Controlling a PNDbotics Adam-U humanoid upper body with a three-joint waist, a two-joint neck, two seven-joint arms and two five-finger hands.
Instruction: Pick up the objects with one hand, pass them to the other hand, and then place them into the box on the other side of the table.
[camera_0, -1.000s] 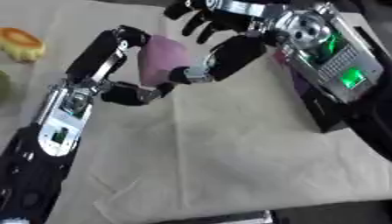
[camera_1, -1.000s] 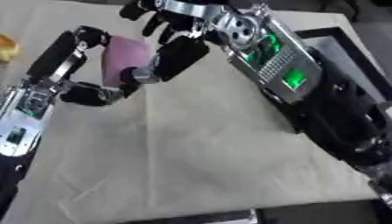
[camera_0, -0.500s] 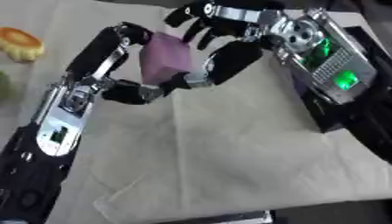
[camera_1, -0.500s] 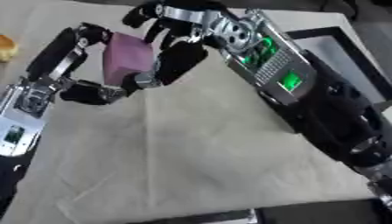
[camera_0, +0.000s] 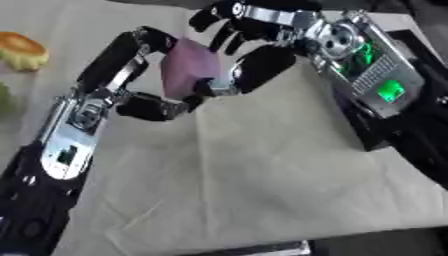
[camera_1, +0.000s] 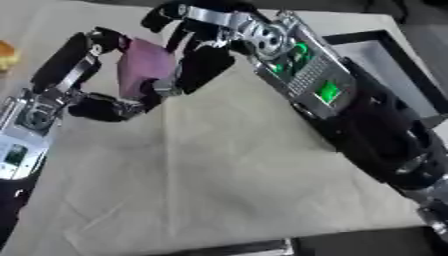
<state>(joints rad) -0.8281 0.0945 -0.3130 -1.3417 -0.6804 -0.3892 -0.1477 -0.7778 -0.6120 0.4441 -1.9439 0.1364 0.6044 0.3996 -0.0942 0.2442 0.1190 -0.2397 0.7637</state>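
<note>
A mauve block (camera_0: 191, 70) hangs above the cloth-covered table near its far middle, held in my left hand (camera_0: 147, 102), whose fingers and thumb curl round it from the left and below. My right hand (camera_0: 249, 60) comes in from the upper right and sits against the block's right side, its fingers spread over the top and its thumb under the block's right edge. The black box (camera_1: 385, 60) lies at the right edge, mostly hidden behind my right forearm.
A yellow and orange object (camera_0: 22, 50) lies at the far left of the table. A beige cloth (camera_0: 262, 190) with creases covers the table; its front edge runs along the bottom.
Both hands and the block have stayed near the same spot; the right hand's fingers have closed in further over the block's top and right side.
</note>
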